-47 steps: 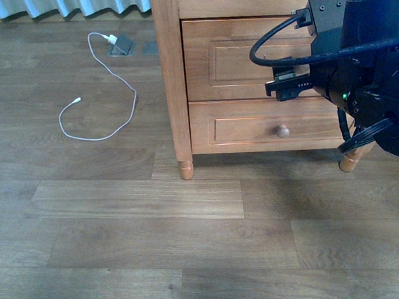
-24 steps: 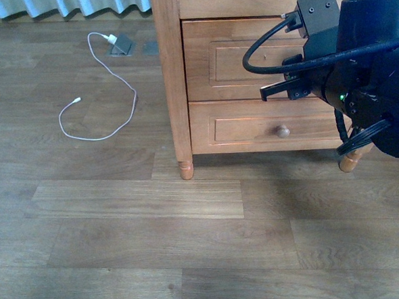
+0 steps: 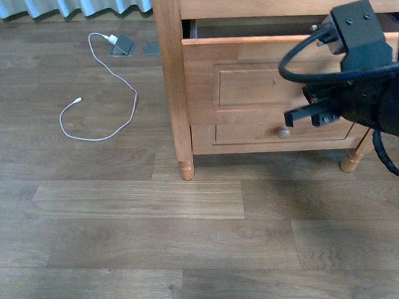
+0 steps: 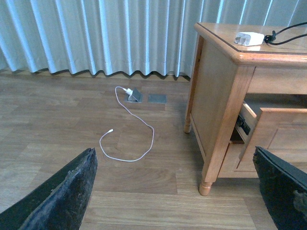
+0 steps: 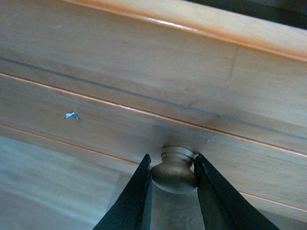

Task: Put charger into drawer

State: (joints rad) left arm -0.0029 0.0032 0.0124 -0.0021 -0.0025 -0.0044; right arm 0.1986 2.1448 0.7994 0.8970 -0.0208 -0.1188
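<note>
We held our right hand [image 5: 171,159] out at the drawer [image 3: 248,58], clamped on its knob [image 5: 173,173]. Our left hand [image 4: 172,153] hung spread wide, empty.

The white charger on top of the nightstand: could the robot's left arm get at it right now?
Probably yes. The charger lies uncovered on the nightstand top, and the left pincer is open with nothing standing between them. The right pincer is shut on the drawer knob lower down, out of the way.
</note>
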